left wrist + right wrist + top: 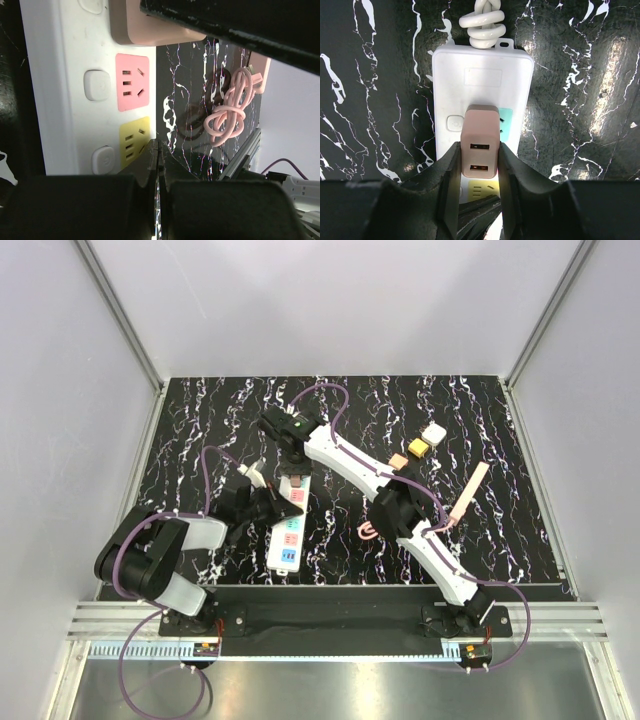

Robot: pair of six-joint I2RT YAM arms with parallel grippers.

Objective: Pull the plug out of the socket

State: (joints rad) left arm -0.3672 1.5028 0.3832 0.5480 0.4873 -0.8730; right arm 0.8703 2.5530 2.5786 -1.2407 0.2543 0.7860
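The right gripper point(479, 162) pinches the pink USB charger point(480, 122), which stands straight off the white power strip point(451, 70) face near its corded end; the left gripper point(158, 150), pressed together, sits beside the yellow outlet point(134, 142)

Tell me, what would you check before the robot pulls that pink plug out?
1. Right gripper on the plug: ok, a finger against each side.
2. Plug seated in the socket: ok, not yet pulled.
3. Left gripper holding the socket down: cannot tell; it is shut, at the socket's edge by the yellow outlet.
4. Pink cable out of the way: ok, it lies on the table apart from the socket.
5. Socket's cord tidy: ok, bundled at the end beyond the plug.
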